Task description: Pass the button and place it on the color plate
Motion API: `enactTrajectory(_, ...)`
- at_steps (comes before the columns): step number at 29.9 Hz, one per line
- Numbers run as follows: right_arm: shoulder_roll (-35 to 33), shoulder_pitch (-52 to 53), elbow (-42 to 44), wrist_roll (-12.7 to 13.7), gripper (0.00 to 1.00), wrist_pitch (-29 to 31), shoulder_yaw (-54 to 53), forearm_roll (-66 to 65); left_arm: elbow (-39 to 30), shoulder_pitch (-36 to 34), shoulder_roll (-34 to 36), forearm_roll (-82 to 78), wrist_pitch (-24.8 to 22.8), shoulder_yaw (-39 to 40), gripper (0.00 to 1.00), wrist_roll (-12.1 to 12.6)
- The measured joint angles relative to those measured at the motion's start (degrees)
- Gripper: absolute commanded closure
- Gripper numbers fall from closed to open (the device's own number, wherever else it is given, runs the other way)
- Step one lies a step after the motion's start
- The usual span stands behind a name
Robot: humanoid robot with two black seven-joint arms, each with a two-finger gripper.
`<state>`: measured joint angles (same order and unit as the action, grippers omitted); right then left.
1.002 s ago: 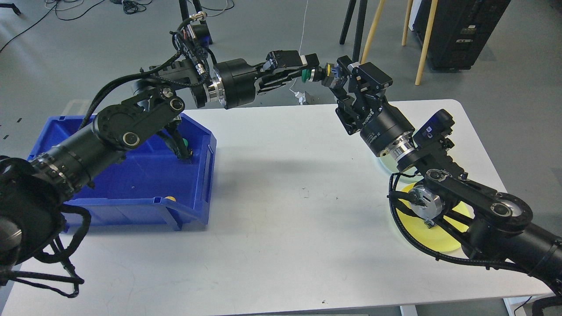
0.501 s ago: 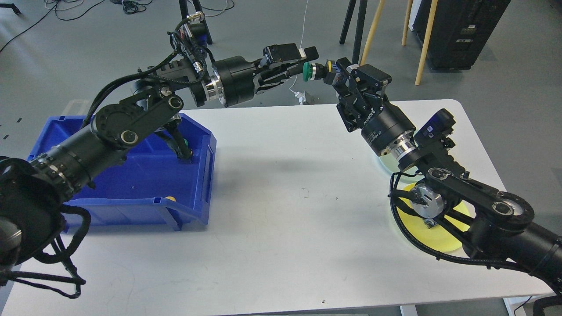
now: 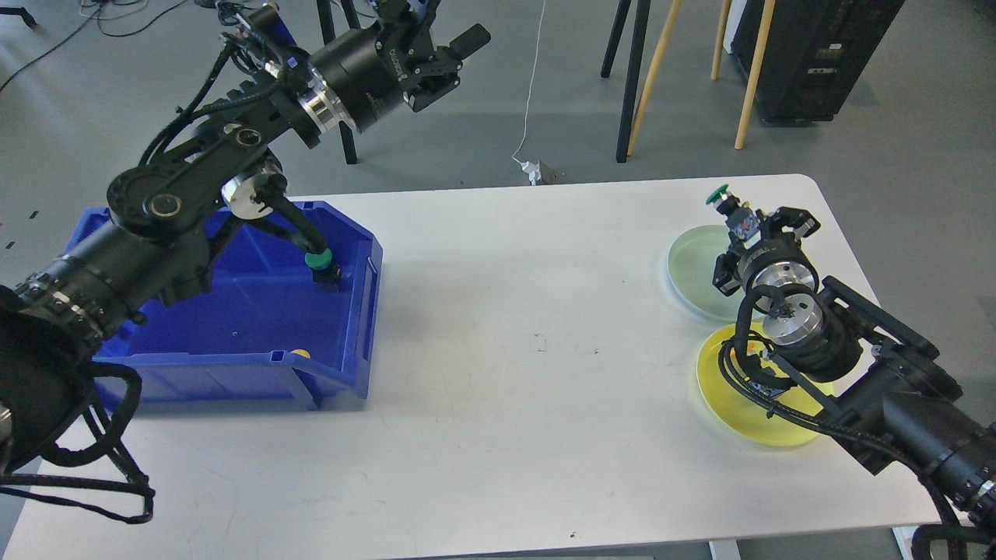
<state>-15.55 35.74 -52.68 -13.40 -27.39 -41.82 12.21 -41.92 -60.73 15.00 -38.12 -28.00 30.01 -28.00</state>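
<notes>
Two arms were well apart over the white worktop [image 3: 498,311]. At the right side, the right tool [image 3: 739,218] held the green-capped button [image 3: 720,198] clamped at its tip, the cap pointing up and away, poised above the far rim of the pale green plate [image 3: 689,264]. Whether the button touched that plate could not be told. A yellow plate [image 3: 731,408] lay just beside the green one, nearer the robot, partly hidden by the right arm. The left tool [image 3: 459,35] was raised high over the floor beyond the worktop, its fingers spread and holding nothing. Below the left arm sat a blue bin [image 3: 350,311] with another green-capped button [image 3: 319,260] inside against its right wall.
</notes>
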Motion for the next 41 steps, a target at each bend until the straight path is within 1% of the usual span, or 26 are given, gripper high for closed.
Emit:
enactTrajectory(1,0.6,1.0,2.3,2.0,0.97,-0.3,2.3,0.1,0.0,0.2,-0.1,0.0,0.0,0.0,0.05,0.0)
enactTrajectory(2,1.3,1.7,4.3,3.6,0.89,-0.5,4.2,0.1,0.0,0.4,-0.2,0.0,0.0,0.0,0.05,0.0)
enactTrajectory(3,2.0,2.2,5.8,4.7,0.71,-0.5,5.6,0.1,0.0,0.7,-0.3,0.0,0.0,0.0,0.05,0.0)
enactTrajectory(4,2.7,2.5,6.8,5.4,0.58,-0.6,6.5,0.1,-0.1,0.9,-0.4,0.0,0.0,-0.1,0.05,0.0)
enactTrajectory(5,3.1,2.7,7.3,5.8,0.48,-0.6,6.9,0.2,-0.1,1.2,-0.5,0.0,0.0,-0.1,0.05,0.0)
enactTrajectory(6,3.4,2.9,7.6,6.0,0.33,-0.6,7.1,0.1,-0.1,1.5,-0.6,0.0,0.0,-0.1,0.05,0.0)
enactTrajectory(7,3.5,3.0,7.7,6.1,0.12,-0.6,7.1,0.1,-0.1,1.7,-0.6,0.0,0.0,-0.1,0.05,0.0)
enactTrajectory(8,3.6,3.0,7.8,6.1,0.00,-0.6,6.7,0.1,-0.1,2.0,-0.6,0.0,0.0,-0.1,0.05,0.0)
enactTrajectory(12,3.4,2.4,7.5,5.7,0.00,-0.6,2.0,0.1,-0.1,2.9,-0.3,0.0,0.0,-0.1,0.05,0.0)
enactTrajectory(16,2.5,1.2,4.6,5.6,0.00,-0.6,-2.0,0.1,-0.1,3.7,0.1,0.0,0.0,-0.1,0.04,0.0)
enactTrajectory(19,0.5,1.0,0.7,5.6,0.00,-0.6,-2.6,0.0,-0.1,3.9,0.3,0.0,0.0,0.0,0.04,0.0)
enactTrajectory(21,-1.2,0.9,-3.6,5.5,0.00,-0.6,-2.6,-0.6,0.0,4.0,0.4,0.1,0.0,0.0,0.04,0.0)
enactTrajectory(23,-3.8,0.9,-8.9,4.6,0.00,0.0,-2.5,-2.6,0.4,4.0,0.7,0.2,0.0,0.0,0.02,0.0)
enactTrajectory(24,-5.3,1.2,-11.7,3.4,0.00,1.8,-2.5,-4.9,0.6,4.0,0.9,0.2,0.0,0.0,0.01,0.0)
enactTrajectory(26,-7.8,1.7,-15.5,0.3,0.00,6.9,-2.4,-11.4,2.0,4.0,0.6,0.0,0.0,-0.1,0.01,0.0)
enactTrajectory(27,-8.8,2.1,-16.6,-1.5,0.00,10.0,-2.2,-15.4,3.3,4.2,0.3,0.1,0.0,-0.1,0.01,0.0)
enactTrajectory(30,-10.8,4.0,-18.4,-5.2,0.00,17.7,-1.1,-23.2,5.1,5.3,0.0,0.3,0.0,-0.2,0.00,0.0)
enactTrajectory(34,-13.3,7.3,-18.0,-10.5,0.00,27.3,2.7,-25.2,4.3,6.9,1.1,0.5,0.0,0.8,0.00,0.0)
enactTrajectory(36,-13.6,8.4,-16.8,-13.2,0.00,33.5,3.8,-25.2,4.0,7.3,1.8,0.7,0.0,2.2,0.00,0.0)
enactTrajectory(37,-13.6,8.6,-16.4,-13.9,0.00,36.9,4.1,-24.9,3.8,7.5,2.2,0.8,0.0,2.7,0.00,0.0)
enactTrajectory(39,-13.7,8.6,-15.7,-14.4,0.00,42.7,4.3,-23.5,3.6,7.8,2.5,0.8,0.0,3.2,0.00,0.0)
enactTrajectory(41,-14.0,8.0,-15.1,-14.5,0.00,46.8,4.4,-22.0,3.4,7.9,2.6,0.9,0.0,3.6,0.00,0.0)
